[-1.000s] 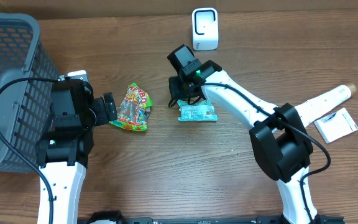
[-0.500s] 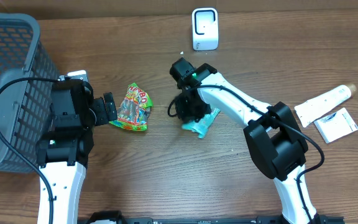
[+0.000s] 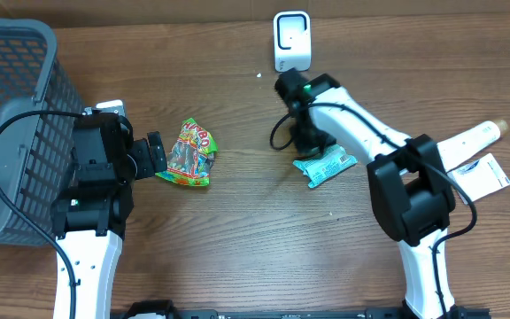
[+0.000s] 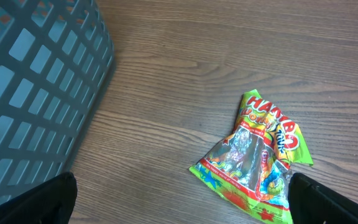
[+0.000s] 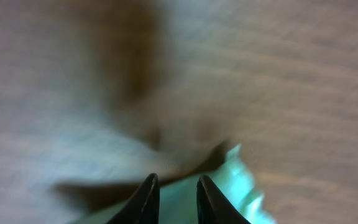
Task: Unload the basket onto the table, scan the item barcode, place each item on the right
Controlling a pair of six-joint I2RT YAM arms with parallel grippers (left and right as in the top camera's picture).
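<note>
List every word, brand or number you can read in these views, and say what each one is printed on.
"HARIBO": on the green candy bag, across its creased top; its smaller print is unreadable.
Teal packet: print too small and blurred to read.
White card at the right edge: dark markings, too small to read.
White scanner: no legible text.

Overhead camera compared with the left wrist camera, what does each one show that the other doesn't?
Only overhead: the white scanner, the right end effector gripping the teal packet, and the tube and white box at the far right. Only left wrist: no extra items, just close-up lettering on the gummy bag. Both: the gummy bag, the grey basket, the wooden table and the open left end effector.
</note>
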